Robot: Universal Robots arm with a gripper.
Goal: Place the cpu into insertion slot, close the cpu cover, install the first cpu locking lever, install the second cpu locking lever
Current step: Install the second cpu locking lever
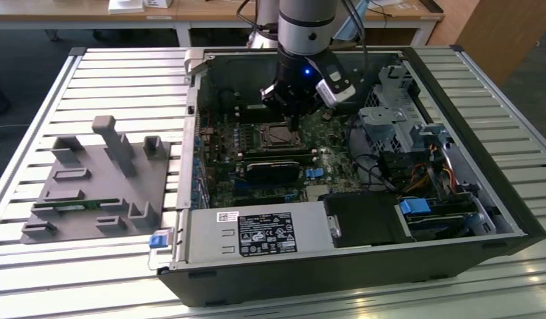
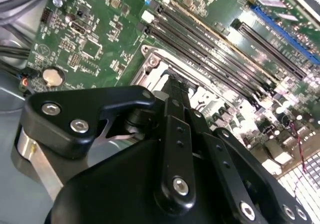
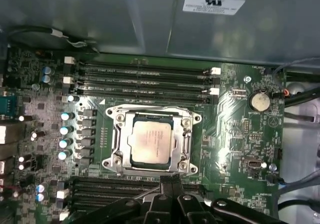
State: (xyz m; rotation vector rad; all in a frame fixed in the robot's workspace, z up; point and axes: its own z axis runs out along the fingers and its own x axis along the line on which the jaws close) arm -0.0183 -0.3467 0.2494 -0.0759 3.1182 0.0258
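Open computer case (image 1: 362, 266) lies on a slatted metal table (image 1: 122, 73); a grey plastic fixture (image 1: 100, 179) sits on the table on the exterior view's left, well apart from the case. The arm (image 1: 304, 26) comes down from above into the case, with the gripper (image 1: 295, 123) just over the socket area of the green motherboard (image 3: 235, 134).

In the first wrist view the cpu (image 3: 151, 142) already sits flat in the insertion slot (image 3: 131, 129) — silver top facing up; the cpu cover (image 3: 186, 139) lies down around it, a grey metal frame with the chip showing through its window. Whether the locking levers are latched I cannot tell. Memory slots (image 3: 142, 82) run beside the socket on the side toward the case wall; more dark slots lie on the other side, near the gripper. A round coin battery (image 3: 259, 101) sits on the board off to one side of the socket.

Fingers (image 3: 167, 186): black, pressed together into one narrow tip with no gap, nothing held between them; the tip is at the socket frame's near edge — touching or just above, cannot tell. In the second wrist view the same closed fingertips (image 2: 175, 92) point down at the socket frame (image 2: 155, 64), beside the memory slots.
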